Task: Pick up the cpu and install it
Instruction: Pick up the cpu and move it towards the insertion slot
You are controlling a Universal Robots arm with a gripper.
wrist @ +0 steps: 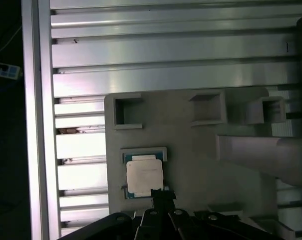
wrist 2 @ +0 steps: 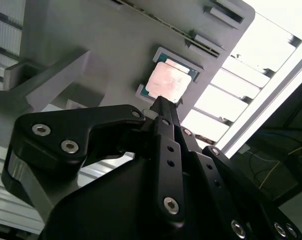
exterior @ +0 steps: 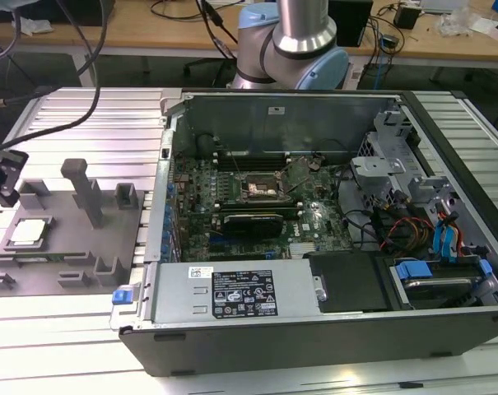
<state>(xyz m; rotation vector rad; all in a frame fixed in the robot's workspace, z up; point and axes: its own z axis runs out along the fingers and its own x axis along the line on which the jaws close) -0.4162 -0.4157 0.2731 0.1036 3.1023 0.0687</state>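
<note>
Silver cpu [wrist: 145, 177] — one edge behind black pincer [wrist: 162, 194]

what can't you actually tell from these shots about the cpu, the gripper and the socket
- Exact height: in the first wrist view the gripper overlaps the near edge of the cpu, so how high it hovers is unclear.
- Most of the gripper: cut off by the exterior view's left edge.
- State of the socket: too small in the exterior view to tell whether its frame is open or anything sits in it.
</note>
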